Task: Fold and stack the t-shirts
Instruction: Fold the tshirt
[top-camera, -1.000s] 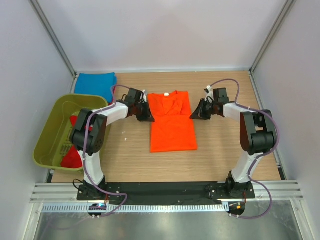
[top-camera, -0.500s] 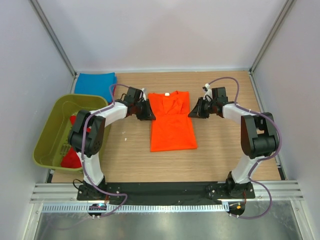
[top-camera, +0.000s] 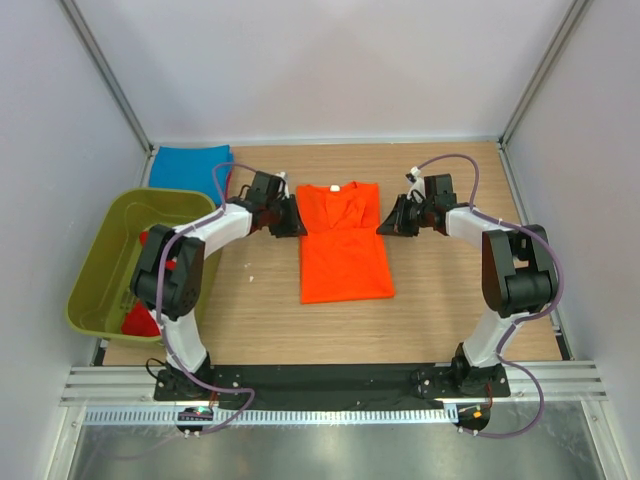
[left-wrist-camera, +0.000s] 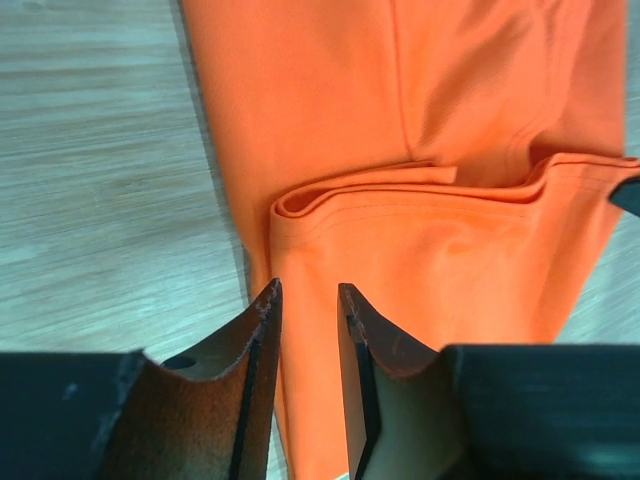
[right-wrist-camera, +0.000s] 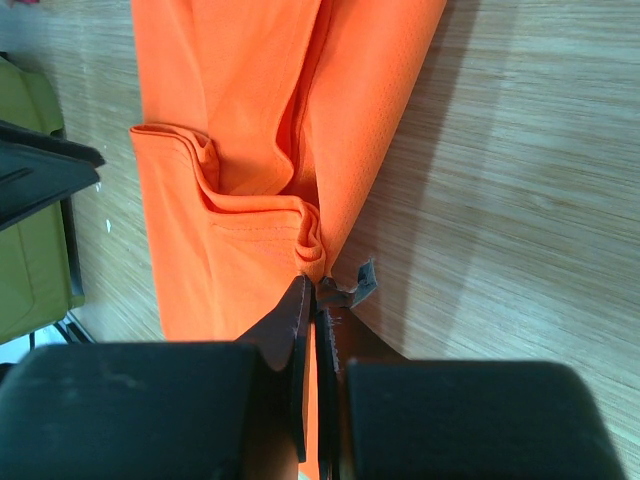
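The orange t-shirt (top-camera: 345, 250) lies flat mid-table with its sleeves folded inward, neck toward the far side. My left gripper (top-camera: 297, 222) hovers at its upper left edge, open, the jaws a narrow gap apart with only cloth (left-wrist-camera: 450, 260) below them (left-wrist-camera: 310, 290). My right gripper (top-camera: 383, 227) sits at the upper right edge, shut on a bunched fold of the orange t-shirt (right-wrist-camera: 230, 120) right at its fingertips (right-wrist-camera: 312, 282). A blue t-shirt (top-camera: 190, 165) lies folded at the far left corner. Red t-shirts (top-camera: 145, 315) sit in the tub.
An olive-green plastic tub (top-camera: 100, 270) stands at the left edge of the wooden table (top-camera: 450, 300), beside the left arm. White walls with metal posts enclose the far side and both sides. Bare wood shows to the right of the shirt and in front of it.
My left gripper has opened and let go of the shirt's left edge, shifting slightly toward the far side. My right gripper moved a little up, still shut on the cloth.
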